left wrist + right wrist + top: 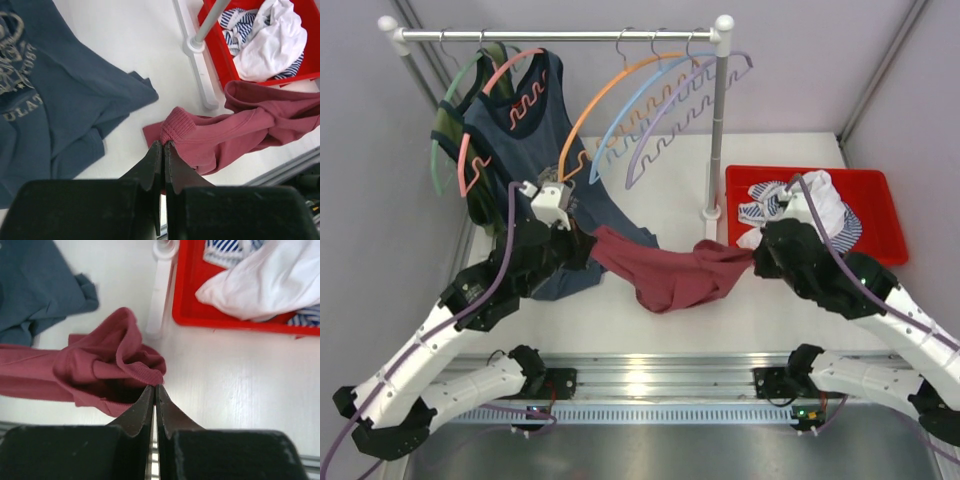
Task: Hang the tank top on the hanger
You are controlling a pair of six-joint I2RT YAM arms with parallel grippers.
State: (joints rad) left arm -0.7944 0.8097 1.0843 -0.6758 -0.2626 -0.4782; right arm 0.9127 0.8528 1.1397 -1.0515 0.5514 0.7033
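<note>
Right wrist: tank top seemingly pinched in right end effector.

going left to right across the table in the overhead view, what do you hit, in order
left gripper, shut on one end → maroon tank top, slung between the arms → right gripper, shut on the other end → red bin
</note>
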